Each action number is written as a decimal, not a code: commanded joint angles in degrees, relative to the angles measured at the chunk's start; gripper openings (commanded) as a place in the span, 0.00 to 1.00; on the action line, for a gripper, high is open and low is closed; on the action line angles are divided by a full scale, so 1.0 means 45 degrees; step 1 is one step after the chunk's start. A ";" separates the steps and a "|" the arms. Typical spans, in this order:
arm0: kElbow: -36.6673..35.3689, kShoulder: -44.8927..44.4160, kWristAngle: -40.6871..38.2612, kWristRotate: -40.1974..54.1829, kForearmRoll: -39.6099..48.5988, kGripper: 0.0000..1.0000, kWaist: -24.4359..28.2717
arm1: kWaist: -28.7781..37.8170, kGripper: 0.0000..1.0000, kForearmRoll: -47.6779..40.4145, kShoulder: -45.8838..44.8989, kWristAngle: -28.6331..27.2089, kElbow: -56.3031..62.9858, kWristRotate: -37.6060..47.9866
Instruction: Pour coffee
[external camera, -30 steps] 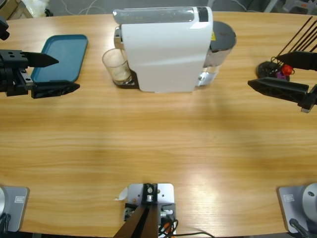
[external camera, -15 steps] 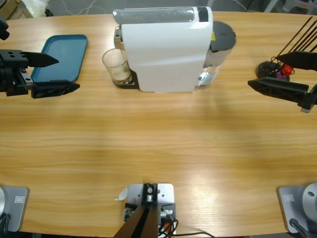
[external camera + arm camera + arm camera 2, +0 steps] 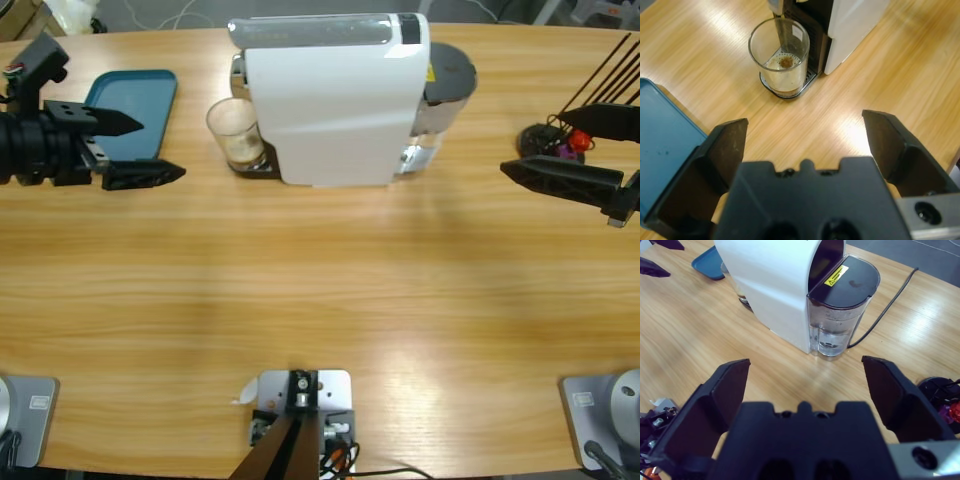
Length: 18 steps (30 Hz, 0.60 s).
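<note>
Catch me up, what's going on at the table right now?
A white coffee machine has a small clear glass tumbler on its drip tray; the tumbler holds a shallow layer of foamy coffee. The left gripper has moved in from the table's left end, jaws open and empty, pointing at the tumbler but well short of it, beside a blue tray. The right gripper waits open at the other end, holding nothing.
</note>
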 commanded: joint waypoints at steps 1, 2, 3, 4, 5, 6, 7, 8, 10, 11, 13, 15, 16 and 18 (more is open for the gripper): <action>-0.0108 0.1278 -0.0197 0.0244 -0.0460 1.00 0.0179 | -0.0143 1.00 -0.0132 -0.0029 -0.0249 0.0418 0.0152; -0.0104 0.1310 -0.0201 0.0244 -0.0479 1.00 0.0179 | -0.0143 1.00 -0.0132 -0.0029 -0.0233 0.0422 0.0152; -0.0104 0.1333 -0.0209 0.0244 -0.0491 1.00 0.0179 | -0.0143 1.00 -0.0132 -0.0033 -0.0229 0.0426 0.0152; -0.0108 0.1349 -0.0225 0.0244 -0.0495 1.00 0.0179 | -0.0143 1.00 -0.0132 -0.0029 -0.0229 0.0434 0.0152; -0.0104 0.1380 -0.0268 0.0244 -0.0530 1.00 0.0179 | -0.0143 1.00 -0.0132 -0.0013 -0.0218 0.0434 0.0152; -0.0104 0.1423 -0.0354 0.0248 -0.0589 1.00 0.0179 | -0.0143 1.00 -0.0144 -0.0009 -0.0190 0.0434 0.0152; -0.0116 0.1482 -0.0440 0.0280 -0.0671 1.00 0.0179 | -0.0143 1.00 -0.0152 0.0006 -0.0171 0.0438 0.0152; -0.0139 0.1568 -0.0537 0.0319 -0.0776 1.00 0.0179 | -0.0143 1.00 -0.0152 0.0022 -0.0163 0.0430 0.0152; -0.0268 0.1798 -0.0694 0.0553 -0.0886 1.00 0.0179 | -0.0143 1.00 -0.0152 0.0038 -0.0151 0.0422 0.0152; -0.0370 0.1939 -0.0791 0.0764 -0.0928 1.00 0.0179 | -0.0143 1.00 -0.0152 0.0045 -0.0144 0.0422 0.0152; -0.0631 0.2318 -0.0916 0.1420 -0.0960 1.00 0.0195 | -0.0139 1.00 -0.0152 0.0088 -0.0101 0.0403 0.0152; -0.1061 0.2739 -0.1256 0.2061 -0.1014 1.00 0.0429 | -0.0139 1.00 -0.0140 0.0198 -0.0038 0.0383 0.0141; -0.1276 0.2896 -0.1369 0.2237 -0.1053 1.00 0.0523 | -0.0127 1.00 -0.0148 0.0276 -0.0003 0.0372 0.0133; -0.1682 0.3271 -0.1569 0.2498 -0.1057 1.00 0.0707 | -0.0127 1.00 -0.0152 0.0432 0.0024 0.0340 0.0094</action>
